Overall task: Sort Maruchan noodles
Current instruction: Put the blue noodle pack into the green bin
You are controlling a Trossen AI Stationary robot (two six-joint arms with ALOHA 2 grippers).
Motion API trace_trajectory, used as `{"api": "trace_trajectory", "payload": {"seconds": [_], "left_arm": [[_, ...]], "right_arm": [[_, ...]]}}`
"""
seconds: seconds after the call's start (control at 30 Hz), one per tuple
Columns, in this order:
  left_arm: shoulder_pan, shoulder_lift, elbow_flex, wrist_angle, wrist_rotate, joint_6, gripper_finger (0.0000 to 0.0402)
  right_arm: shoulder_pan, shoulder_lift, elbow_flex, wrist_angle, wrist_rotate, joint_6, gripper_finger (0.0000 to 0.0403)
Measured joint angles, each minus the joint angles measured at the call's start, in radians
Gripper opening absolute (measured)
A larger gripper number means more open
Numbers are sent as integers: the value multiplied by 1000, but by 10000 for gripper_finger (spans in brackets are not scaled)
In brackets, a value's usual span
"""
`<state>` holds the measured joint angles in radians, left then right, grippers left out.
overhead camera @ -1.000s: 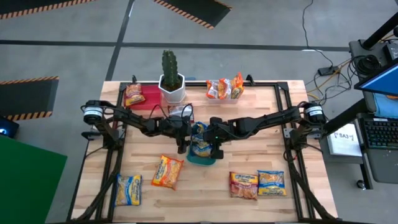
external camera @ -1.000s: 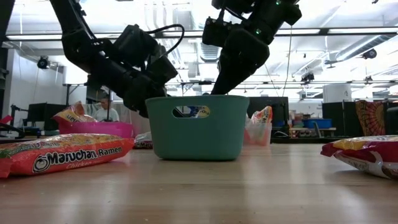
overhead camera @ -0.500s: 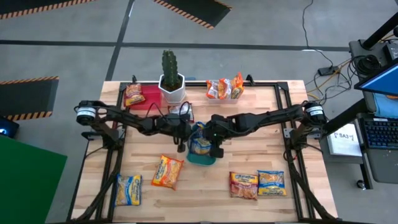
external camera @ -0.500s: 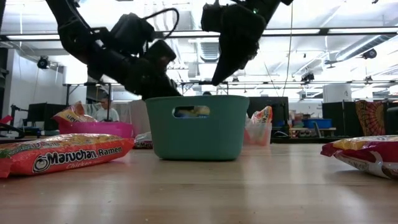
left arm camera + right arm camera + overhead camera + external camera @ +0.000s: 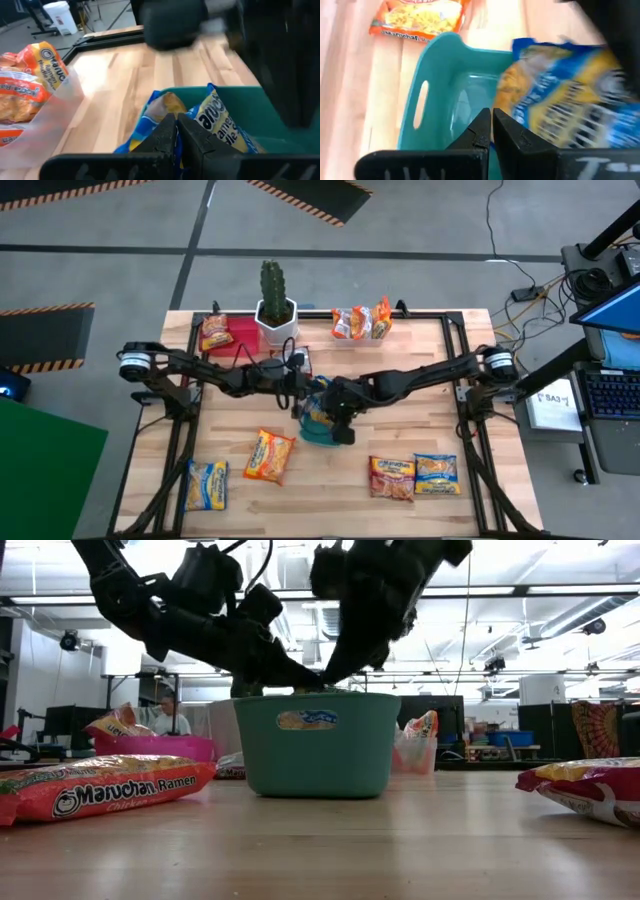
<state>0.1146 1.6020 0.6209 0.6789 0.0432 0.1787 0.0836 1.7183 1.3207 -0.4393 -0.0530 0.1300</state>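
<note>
A teal basket (image 5: 325, 440) stands mid-table with a yellow-blue noodle packet (image 5: 322, 415) standing tilted inside it. The packet also shows through the handle slot (image 5: 305, 720). My left gripper (image 5: 303, 408) reaches over the basket's left rim, shut on the packet (image 5: 220, 120). My right gripper (image 5: 338, 423) comes in from the right over the same basket. It is shut (image 5: 491, 119), with its fingertips right beside the packet's edge (image 5: 507, 95). My left gripper pinches the packet's upper blue edge (image 5: 159, 102) between its two fingers, slanting down from the table's left. The packet stands tilted, its lower part inside the basket. My right gripper's shut fingers lie next to the packet's edge; I cannot tell whether they touch it.
Loose packets lie near the front: an orange one (image 5: 268, 455), a yellow-blue one (image 5: 205, 485), a red-white one (image 5: 392, 477) and another yellow-blue one (image 5: 437, 473). At the back stand a pink tray (image 5: 240, 338) with a packet, a potted cactus (image 5: 275, 305) and a clear tray (image 5: 360, 323) with packets.
My left gripper has gone up, over the basket's rim, and shut on the packet. My right gripper has shifted a little, at about the same height. The packet has stayed in the basket and stands more tilted.
</note>
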Motion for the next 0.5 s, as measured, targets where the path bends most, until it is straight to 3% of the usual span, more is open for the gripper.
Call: {"api": "trace_trajectory", "payload": {"seconds": [0.23, 0.33, 0.5], "left_arm": [[-4, 0, -1, 4, 0, -1, 0], [-11, 0, -2, 3, 47, 6, 0], [-27, -12, -2, -17, 106, 23, 0]], "right_arm": [[-6, 105, -3, 24, 85, 9, 8], [-11, 109, -3, 18, 108, 27, 9], [-12, 99, -3, -77, 254, 33, 9]]}}
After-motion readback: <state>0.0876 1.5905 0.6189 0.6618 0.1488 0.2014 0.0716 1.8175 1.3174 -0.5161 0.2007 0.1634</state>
